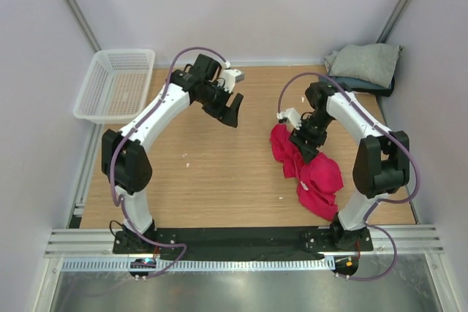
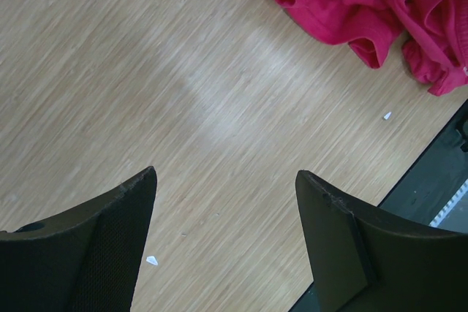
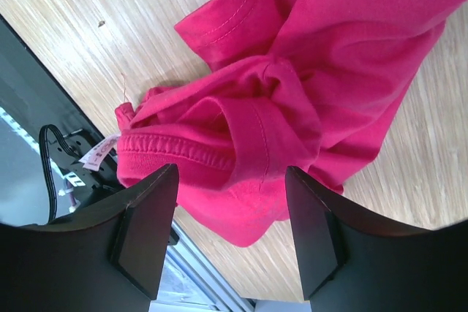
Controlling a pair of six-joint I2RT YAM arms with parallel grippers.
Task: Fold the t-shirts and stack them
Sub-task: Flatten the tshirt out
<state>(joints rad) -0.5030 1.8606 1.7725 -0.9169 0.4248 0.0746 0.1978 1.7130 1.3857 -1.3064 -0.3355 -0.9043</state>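
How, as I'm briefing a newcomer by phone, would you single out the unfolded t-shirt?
On the light wooden table, look at the near right part, under the right arm's open black gripper. A bright crimson-pink cloth t-shirt lies there in a crumpled heap. Unlike the folded grey t-shirts in the far right corner, it is vivid and rumpled.

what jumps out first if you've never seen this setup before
The bright pink t-shirt, crumpled in a heap on the right side of the wooden table, grabs the eye first, with the right gripper open above it. Next come the folded grey t-shirt in the far right corner and the white basket at the far left, while the left gripper hangs open over bare wood.
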